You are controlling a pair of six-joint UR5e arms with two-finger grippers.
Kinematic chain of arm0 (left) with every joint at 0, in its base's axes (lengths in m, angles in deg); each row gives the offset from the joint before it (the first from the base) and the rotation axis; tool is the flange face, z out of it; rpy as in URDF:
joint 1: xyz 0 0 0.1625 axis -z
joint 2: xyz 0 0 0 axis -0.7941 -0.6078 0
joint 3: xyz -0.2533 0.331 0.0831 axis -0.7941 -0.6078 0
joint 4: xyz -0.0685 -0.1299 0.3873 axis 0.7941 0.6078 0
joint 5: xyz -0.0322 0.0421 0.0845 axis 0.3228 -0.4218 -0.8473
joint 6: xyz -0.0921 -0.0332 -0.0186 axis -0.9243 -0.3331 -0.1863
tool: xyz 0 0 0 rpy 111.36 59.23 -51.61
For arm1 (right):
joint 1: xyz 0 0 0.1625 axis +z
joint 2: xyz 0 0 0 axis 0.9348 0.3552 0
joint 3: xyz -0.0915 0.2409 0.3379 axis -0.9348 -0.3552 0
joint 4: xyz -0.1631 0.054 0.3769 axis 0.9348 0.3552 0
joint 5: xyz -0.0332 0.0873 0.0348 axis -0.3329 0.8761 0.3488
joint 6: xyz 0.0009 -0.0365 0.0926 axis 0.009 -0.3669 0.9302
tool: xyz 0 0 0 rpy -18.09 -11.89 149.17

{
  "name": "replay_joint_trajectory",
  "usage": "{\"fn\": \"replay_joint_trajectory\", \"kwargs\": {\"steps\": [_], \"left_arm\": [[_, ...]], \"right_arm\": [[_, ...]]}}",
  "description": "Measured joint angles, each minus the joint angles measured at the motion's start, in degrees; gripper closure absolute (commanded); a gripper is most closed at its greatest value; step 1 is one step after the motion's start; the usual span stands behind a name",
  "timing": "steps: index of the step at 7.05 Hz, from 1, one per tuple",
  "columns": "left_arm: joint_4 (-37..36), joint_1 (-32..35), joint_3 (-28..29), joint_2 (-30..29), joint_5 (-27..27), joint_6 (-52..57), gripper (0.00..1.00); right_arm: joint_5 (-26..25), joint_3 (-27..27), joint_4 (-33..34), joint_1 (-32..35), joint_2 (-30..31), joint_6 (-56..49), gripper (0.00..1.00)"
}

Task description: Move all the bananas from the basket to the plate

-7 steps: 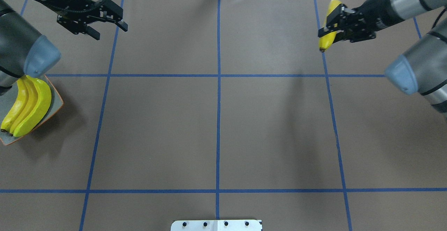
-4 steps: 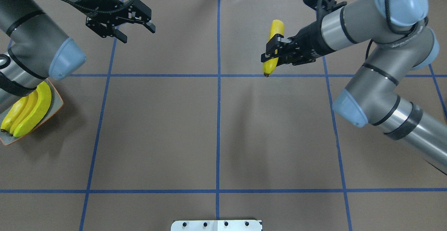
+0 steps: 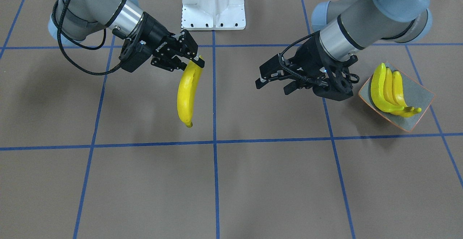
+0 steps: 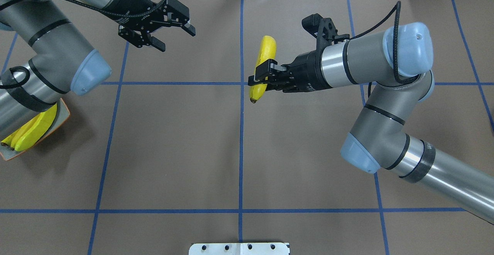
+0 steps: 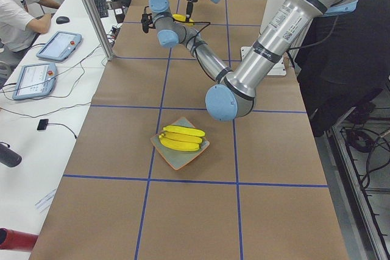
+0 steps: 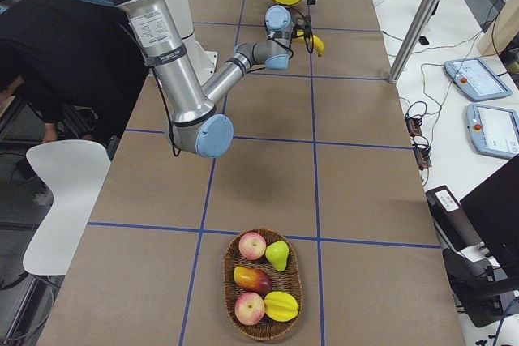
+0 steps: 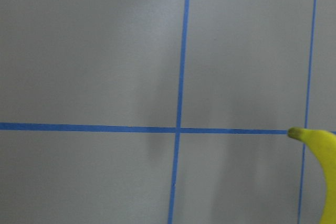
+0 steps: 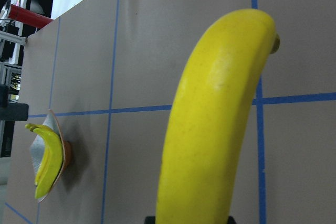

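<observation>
My right gripper [image 4: 259, 73] is shut on one yellow banana [image 4: 263, 64], held above the table just right of the centre line, its tip hanging down [image 3: 187, 94]. The banana fills the right wrist view [image 8: 210, 129]. My left gripper [image 4: 176, 40] hangs open and empty at the far left-centre [image 3: 272, 88], a gap away from that banana, whose tip shows in the left wrist view [image 7: 317, 148]. Three bananas [image 3: 387, 90] lie side by side on the grey-green plate [image 3: 421, 94] at the table's left edge [image 4: 65, 117]. The wicker basket [image 6: 228, 289] at the right end holds other fruit.
Blue tape lines divide the brown table cover. The white robot base plate [image 4: 239, 248] sits at the near edge. My left arm's elbow [image 4: 90, 73] hangs over the plate. A seated person [image 5: 18, 10] and tablets [image 5: 58, 45] are beside the table.
My right arm has carried the banana leftwards from the far right to the centre line. The open left gripper has moved right, towards the centre.
</observation>
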Motion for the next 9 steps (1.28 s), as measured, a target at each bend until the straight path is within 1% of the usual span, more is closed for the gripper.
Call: {"fn": "replay_joint_trajectory", "kwargs": {"steps": [2, 5, 7, 9], "left_arm": [[6.3, -1.6, 0.2, -0.4, -0.1, -4.9, 0.00], [11.7, -3.2, 0.2, -1.1, -0.2, -9.0, 0.00], [13.5, -4.1, 0.2, -1.6, -0.3, -11.8, 0.00], [15.0, -5.1, 0.2, -2.1, -0.4, -15.3, 0.01]], "right_arm": [[-3.0, 0.0, -4.2, -3.5, -0.9, 2.4, 1.00], [-3.8, 0.2, -5.3, -5.7, -3.6, 3.5, 1.00], [-4.5, 0.3, -8.2, -5.9, -4.3, 5.7, 1.00], [-5.4, 0.3, -9.5, -6.1, -4.6, 6.5, 1.00]]}}
